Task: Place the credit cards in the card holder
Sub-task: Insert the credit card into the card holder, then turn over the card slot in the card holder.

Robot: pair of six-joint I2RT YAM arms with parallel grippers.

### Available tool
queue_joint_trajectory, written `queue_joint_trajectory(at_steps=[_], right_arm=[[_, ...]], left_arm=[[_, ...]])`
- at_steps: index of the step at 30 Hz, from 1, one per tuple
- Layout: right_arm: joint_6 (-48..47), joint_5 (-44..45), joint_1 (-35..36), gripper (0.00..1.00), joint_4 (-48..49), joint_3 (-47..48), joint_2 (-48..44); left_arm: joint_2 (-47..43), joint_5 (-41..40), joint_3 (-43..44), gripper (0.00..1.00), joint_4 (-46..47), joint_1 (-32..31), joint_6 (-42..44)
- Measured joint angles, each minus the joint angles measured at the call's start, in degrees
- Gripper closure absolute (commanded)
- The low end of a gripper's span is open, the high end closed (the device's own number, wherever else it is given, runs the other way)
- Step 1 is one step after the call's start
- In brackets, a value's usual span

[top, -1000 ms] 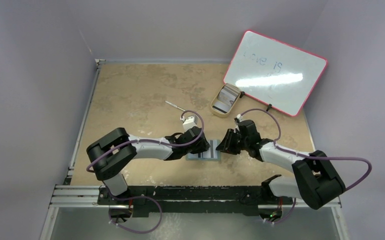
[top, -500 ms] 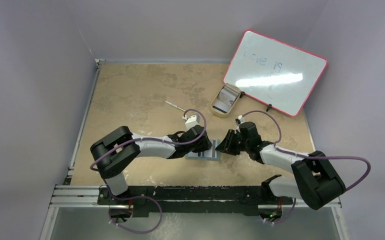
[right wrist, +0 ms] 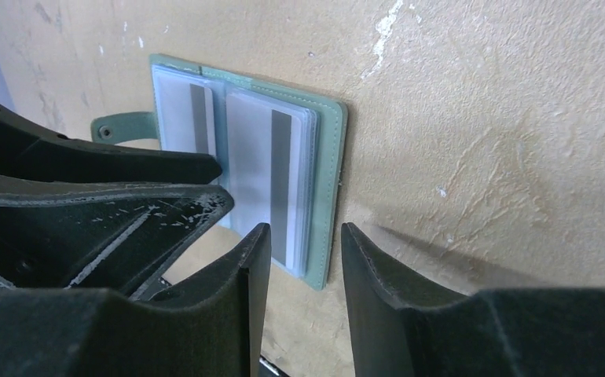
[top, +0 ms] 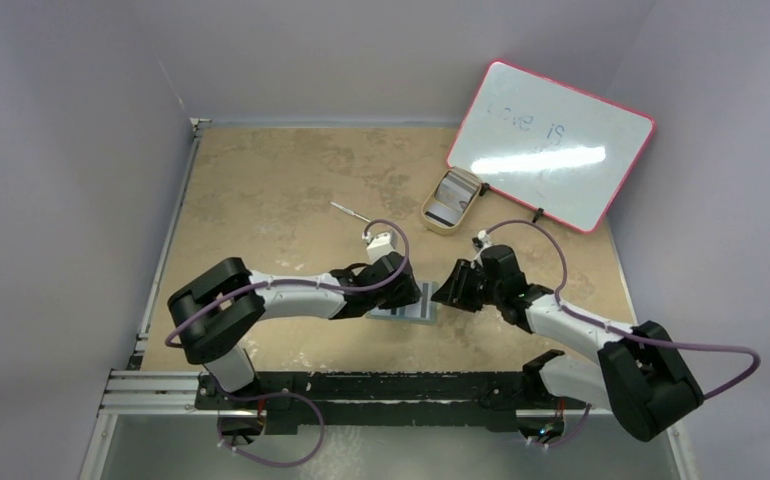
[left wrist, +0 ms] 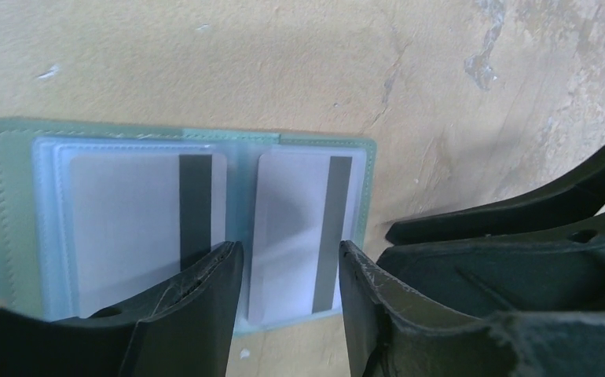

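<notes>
The card holder (top: 423,312) lies open and flat on the table between my two grippers. In the left wrist view its grey-green rim (left wrist: 5,196) frames two pale pockets. One greyish-white credit card with a dark band (left wrist: 126,220) sits in the left pocket and another (left wrist: 291,228) in the right. My left gripper (left wrist: 290,259) is open and empty, just above the right card's near end. My right gripper (right wrist: 305,236) is open and empty at the holder's right edge (right wrist: 332,157). More cards lie in the beige tray (top: 433,216).
A pink-edged whiteboard (top: 551,145) leans at the back right, beside the beige tray. A thin metal stick (top: 349,211) lies behind the left arm. The holder's strap with a snap (right wrist: 122,126) sticks out on its left side. The two grippers sit close together.
My left gripper moved slightly right over the holder and then back a little. The right arm's elbow swung outward to the right, with its gripper staying at the holder's edge.
</notes>
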Motion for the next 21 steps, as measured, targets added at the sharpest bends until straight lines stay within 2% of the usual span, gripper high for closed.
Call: queue_joint_trajectory(at_steps=[5, 10, 21], right_arm=[[-0.7, 1.2, 0.0, 0.58, -2.8, 0.2, -3.8], [-1.0, 1.4, 0.0, 0.57, -5.0, 1.5, -5.1], [-1.0, 1.2, 0.8, 0.58, -5.8, 4.7, -3.7]], left_arm=[[-4.8, -3.0, 0.0, 0.45, -7.2, 0.0, 0.5], [-8.5, -5.6, 0.0, 0.43, -12.3, 1.0, 1.6], [-7.5, -5.4, -0.9, 0.43, -14.8, 4.0, 4.0]])
